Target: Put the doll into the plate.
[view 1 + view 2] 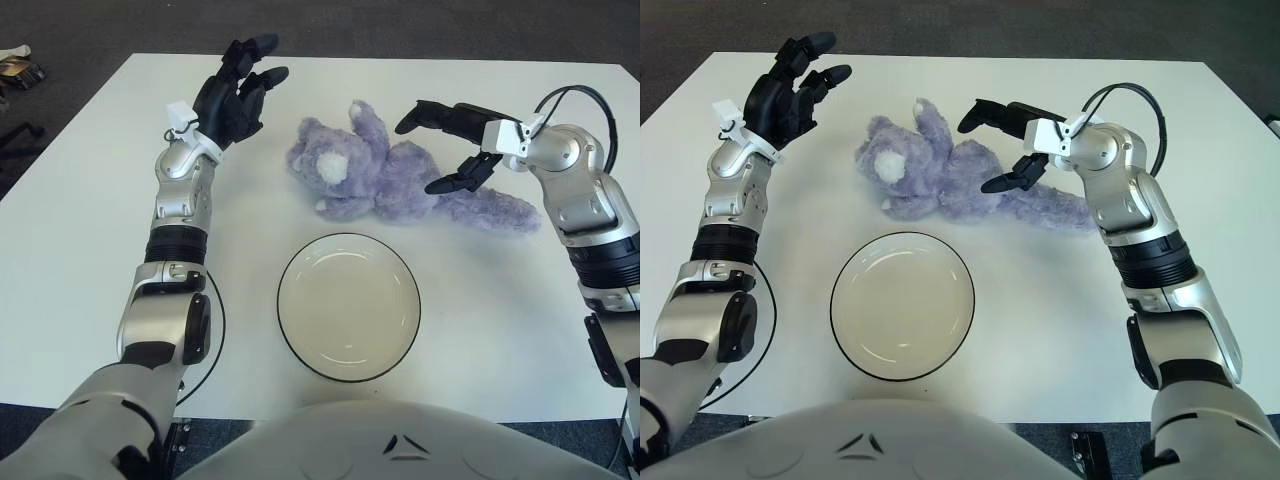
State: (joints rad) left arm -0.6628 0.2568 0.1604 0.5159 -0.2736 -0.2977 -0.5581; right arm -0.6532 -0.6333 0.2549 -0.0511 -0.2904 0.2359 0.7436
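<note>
- Your target, the purple plush bear (400,180), lies on its side in the upper middle of the frame, head toward the left and legs trailing right, just above the empty white plate (348,306) and not touching its dark rim.
- Your right hand (452,148) hangs over the bear's belly with its fingers spread wide, one pair reaching above the body and the thumb low beside it; nothing is pinched, and I can't tell for sure whether the thumb tip brushes the fur.
- Your left hand (235,92) shows at the upper left, left of the bear's head, fingers loosely open and holding nothing.
- To grasp well, lower the right hand until the torso sits deep between fingers and thumb, then close around the thick middle, not a leg or an ear.
- The toy is soft and will likely sag, so lift it clear of the table (80,230) before carrying it down the frame.
- Release it over the plate's centre so no limb drapes over the rim.
</note>
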